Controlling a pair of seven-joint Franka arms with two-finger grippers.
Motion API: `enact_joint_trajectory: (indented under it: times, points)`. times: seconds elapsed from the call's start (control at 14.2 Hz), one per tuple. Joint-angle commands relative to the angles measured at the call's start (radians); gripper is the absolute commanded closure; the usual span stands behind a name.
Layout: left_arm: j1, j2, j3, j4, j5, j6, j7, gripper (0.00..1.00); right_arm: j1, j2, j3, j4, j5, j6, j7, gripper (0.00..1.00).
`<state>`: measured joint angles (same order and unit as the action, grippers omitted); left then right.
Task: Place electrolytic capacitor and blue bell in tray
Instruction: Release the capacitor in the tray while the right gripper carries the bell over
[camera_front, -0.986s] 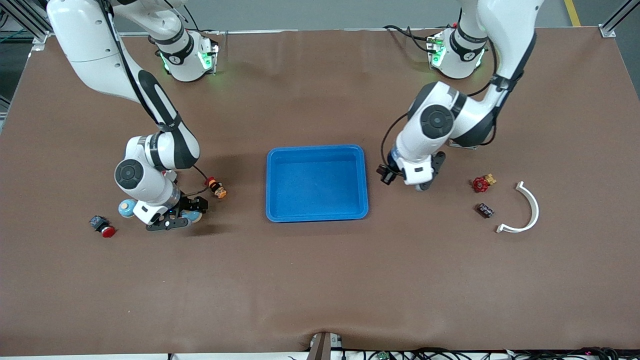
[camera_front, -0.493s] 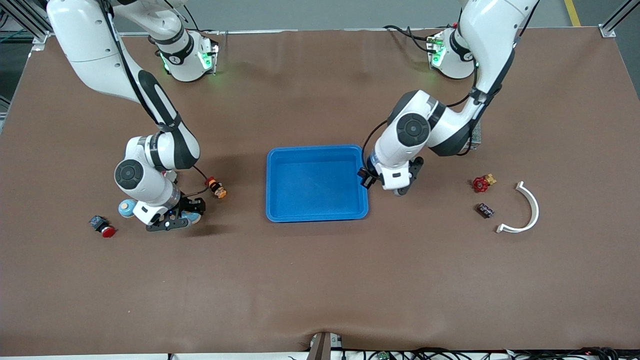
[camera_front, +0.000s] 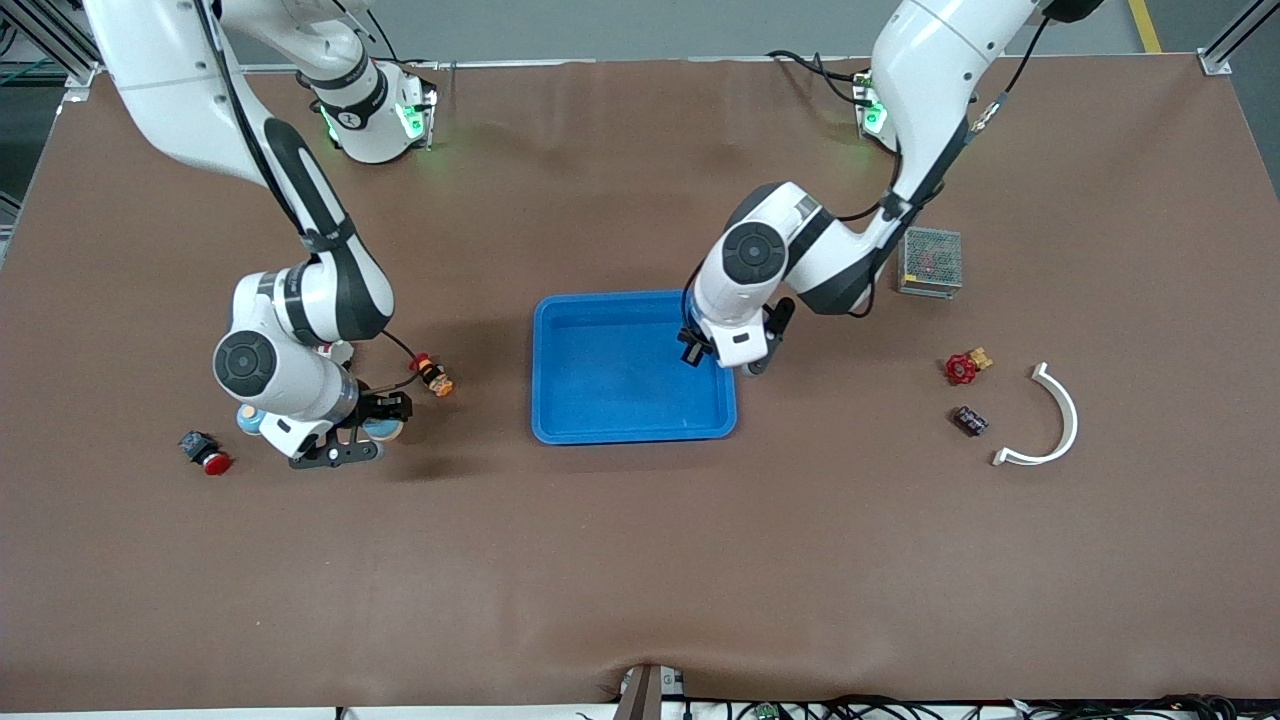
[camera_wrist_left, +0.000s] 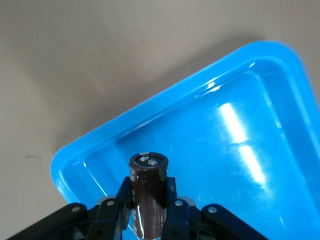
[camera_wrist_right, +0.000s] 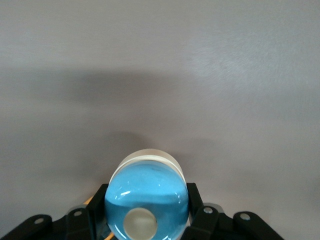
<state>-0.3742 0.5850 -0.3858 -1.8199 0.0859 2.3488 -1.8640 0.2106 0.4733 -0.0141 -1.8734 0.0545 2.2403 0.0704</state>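
The tray (camera_front: 610, 385) is bright blue and lies mid-table with nothing in it. My left gripper (camera_front: 693, 352) hangs over the tray's inside, by the rim toward the left arm's end. In the left wrist view this gripper (camera_wrist_left: 148, 189) is shut on the electrolytic capacitor (camera_wrist_left: 148, 175), a dark brown cylinder, above the tray's floor (camera_wrist_left: 225, 145). Toward the right arm's end, my right gripper (camera_front: 362, 432) is low over the table. It is shut on the blue bell (camera_front: 383, 428), which shows in the right wrist view as a glossy blue dome (camera_wrist_right: 146, 200) between the fingers (camera_wrist_right: 196, 200).
A red push button (camera_front: 207, 455) and a small orange part lie beside the right gripper. Toward the left arm's end are a metal mesh box (camera_front: 930, 262), a red knob (camera_front: 962, 369), a small dark component (camera_front: 969, 420) and a white curved piece (camera_front: 1055, 420).
The left arm carried the capacitor from beside the tray to over its inside. The right gripper shut on the blue bell and shifted slightly.
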Motion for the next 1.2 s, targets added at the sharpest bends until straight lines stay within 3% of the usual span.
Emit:
enact_joint_trajectory:
  times: [0.0, 0.07, 0.14, 0.28, 0.35, 0.7, 1.13]
  points:
    - [-0.008, 0.058, 0.010, 0.033, 0.028, -0.006, -0.030, 1.00, 0.096, -0.062, -0.003, 0.032, 0.010, -0.120, 0.193, 0.56]
    - [-0.008, 0.073, 0.010, 0.033, 0.028, -0.006, -0.032, 0.91, 0.136, -0.065, -0.003, 0.037, 0.011, -0.129, 0.269, 0.56]
    - [-0.008, 0.082, 0.010, 0.034, 0.028, -0.006, -0.040, 0.72, 0.177, -0.067, -0.003, 0.039, 0.011, -0.125, 0.351, 0.56]
    - [-0.003, 0.084, 0.010, 0.050, 0.028, -0.006, -0.058, 0.17, 0.248, -0.062, -0.003, 0.043, 0.014, -0.108, 0.481, 0.56]
    - [-0.002, 0.079, 0.010, 0.053, 0.028, -0.008, -0.057, 0.00, 0.277, -0.061, -0.003, 0.043, 0.016, -0.094, 0.537, 0.56]
    - [0.023, 0.035, 0.047, 0.099, 0.040, -0.032, -0.044, 0.00, 0.426, -0.039, -0.004, 0.040, 0.014, 0.007, 0.775, 0.56]
    - [0.110, -0.010, 0.081, 0.120, 0.268, -0.060, -0.011, 0.00, 0.513, 0.034, -0.006, 0.002, 0.013, 0.162, 0.855, 0.56]
